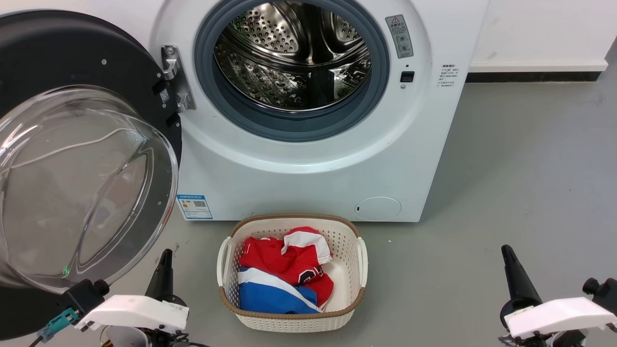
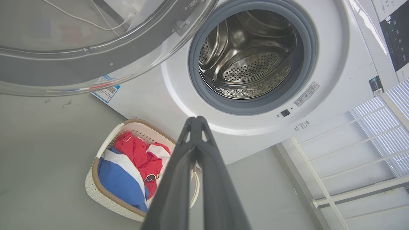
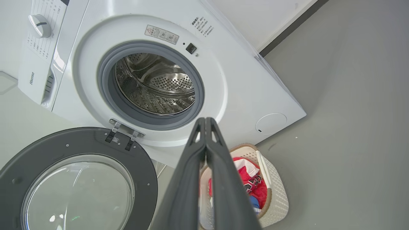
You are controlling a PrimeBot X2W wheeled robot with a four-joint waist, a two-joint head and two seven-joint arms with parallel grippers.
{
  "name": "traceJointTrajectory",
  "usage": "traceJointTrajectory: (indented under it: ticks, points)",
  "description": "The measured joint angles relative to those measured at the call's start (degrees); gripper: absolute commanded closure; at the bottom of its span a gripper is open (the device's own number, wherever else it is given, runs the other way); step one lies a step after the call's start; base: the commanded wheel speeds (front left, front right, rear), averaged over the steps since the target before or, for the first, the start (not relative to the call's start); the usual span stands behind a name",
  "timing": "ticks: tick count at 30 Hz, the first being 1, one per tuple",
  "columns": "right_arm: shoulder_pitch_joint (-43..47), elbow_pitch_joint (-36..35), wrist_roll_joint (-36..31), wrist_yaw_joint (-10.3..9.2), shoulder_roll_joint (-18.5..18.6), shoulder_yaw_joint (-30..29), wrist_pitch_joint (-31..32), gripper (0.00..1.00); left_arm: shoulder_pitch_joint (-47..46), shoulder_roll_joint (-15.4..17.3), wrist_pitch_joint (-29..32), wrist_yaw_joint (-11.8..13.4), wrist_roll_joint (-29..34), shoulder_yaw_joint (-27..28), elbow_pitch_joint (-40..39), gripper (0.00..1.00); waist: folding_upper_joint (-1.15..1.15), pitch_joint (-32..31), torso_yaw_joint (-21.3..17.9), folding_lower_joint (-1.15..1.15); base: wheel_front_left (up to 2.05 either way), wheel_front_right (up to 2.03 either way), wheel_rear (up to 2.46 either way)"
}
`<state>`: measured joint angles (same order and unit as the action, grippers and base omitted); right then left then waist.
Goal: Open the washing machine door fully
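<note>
Both grippers shut and empty, door swung wide open

The left gripper (image 2: pixel 196 123) has its two dark fingers pressed flat together with nothing between them, and the right gripper (image 3: pixel 206 123) is the same: tips together, holding zip. In the head view they sit low at either side, pointing up, the left one just under the bottom edge of the washing machine door (image 1: pixel 72 62) and clear of it. The door hangs off its hinge (image 1: pixel 173 77) on the left of the white washing machine (image 1: pixel 313 183), folded right out to the side, so the inner face and the bulging glass bowl (image 1: pixel 82 188) look back at the camera. The steel drum (image 1: pixel 294 53) is in plain sight. On the grey floor (image 1: pixel 506 193) in front of the machine, between the two grippers, there's a cream basket (image 1: pixel 294 218) with red, white and blue clothes (image 1: pixel 284 274) in it.
</note>
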<state>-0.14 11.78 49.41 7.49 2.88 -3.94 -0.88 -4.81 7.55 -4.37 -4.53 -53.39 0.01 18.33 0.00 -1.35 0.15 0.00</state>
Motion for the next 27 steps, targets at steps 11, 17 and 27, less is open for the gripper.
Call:
traceJointTrajectory:
  ticks: [11,17,27]
  points:
    - [-1.27,0.46,8.43,0.00,0.00,-0.49,1.44,1.00,-0.21,-0.88,2.20,-0.52,-7.54,1.20,-0.82,1.00,0.00,0.22,-0.02,0.00,0.00,0.00,0.00]
    - [-1.75,0.70,12.24,0.00,0.00,-0.75,2.00,1.00,-0.23,-1.20,3.20,-0.80,-10.99,1.88,-1.21,1.00,0.00,0.33,-0.03,0.00,0.00,0.00,0.00]
    - [-2.53,1.00,18.05,0.00,0.00,-1.09,3.04,1.00,-0.44,-2.02,4.64,-1.11,-16.36,2.71,-1.78,1.00,0.00,0.52,-0.05,0.00,0.00,0.00,0.00]
